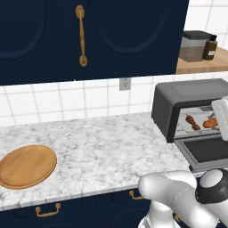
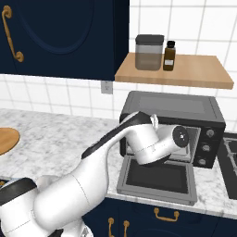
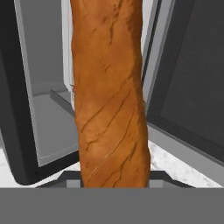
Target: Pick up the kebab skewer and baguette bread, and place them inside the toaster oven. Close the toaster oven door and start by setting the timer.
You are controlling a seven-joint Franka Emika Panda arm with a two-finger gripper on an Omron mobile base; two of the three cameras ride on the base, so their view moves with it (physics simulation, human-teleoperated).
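Inspector: You have the baguette bread (image 3: 109,92) at the mouth of the toaster oven (image 2: 171,109), far right on the counter (image 1: 102,147). The gripper's jaws appear clamped on its near end; the contact itself is hidden.

Operator: Handling?

Inspector: Judged light, stiff, crusted, not slippery. You hold it at an end, so expect it to lever; mid-length would suit better.

Operator: Count?

Inspector: One baguette, one kebab skewer (image 1: 193,122) already inside, one toaster oven door (image 2: 157,178) lying open, one wooden plate (image 1: 26,165) at near left.
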